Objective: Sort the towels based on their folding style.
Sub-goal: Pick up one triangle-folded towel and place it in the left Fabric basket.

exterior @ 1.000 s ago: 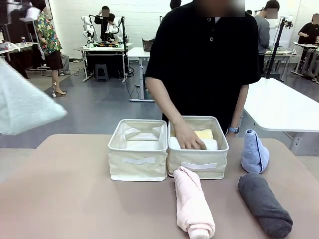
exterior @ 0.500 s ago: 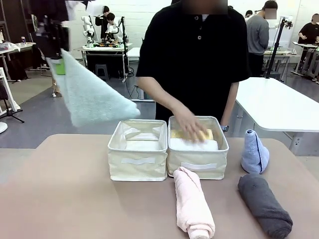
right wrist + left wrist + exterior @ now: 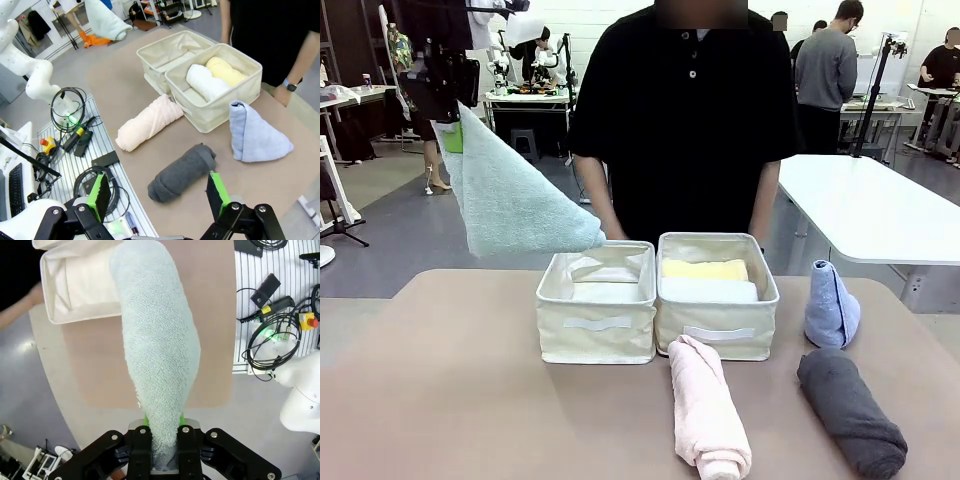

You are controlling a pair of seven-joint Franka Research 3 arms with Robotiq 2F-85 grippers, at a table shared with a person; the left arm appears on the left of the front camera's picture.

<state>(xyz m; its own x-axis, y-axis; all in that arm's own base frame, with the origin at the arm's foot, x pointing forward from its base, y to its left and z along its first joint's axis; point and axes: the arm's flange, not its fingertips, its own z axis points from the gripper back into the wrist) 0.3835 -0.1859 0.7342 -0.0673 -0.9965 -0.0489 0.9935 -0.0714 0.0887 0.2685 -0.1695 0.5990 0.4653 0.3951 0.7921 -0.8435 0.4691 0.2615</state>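
Six towels in all: four rolled, one folded into a cone, one hanging from a gripper. There are also two cream bins and two grippers.

Nearest on the table [image 3: 440,380] lie two rolls. The pink towel [image 3: 705,410] is a thick log with its far end up against the front of the right bin [image 3: 717,335]. The dark grey towel [image 3: 850,410] lies well to its right, angled. The right gripper [image 3: 157,182] hangs over the table's near edge with its green-padded fingers spread wide, gripping nothing.

Behind these stand the bins, side by side and touching. The right bin holds two rolls lying crosswise, the white towel [image 3: 708,290] in front and the yellow towel [image 3: 705,269] behind it. The left bin [image 3: 597,325] sits beside it. Just right of the right bin, the light blue towel [image 3: 831,305] stands upright as a cone with a rounded tip.

The sixth, the pale grey-green towel [image 3: 515,200], is in the air. The left gripper [image 3: 162,422] is clamped on its narrow end high at the left, and the fluffy terry widens toward the left bin's far corner.

A person [image 3: 685,120] stands at the far side, behind the bins.
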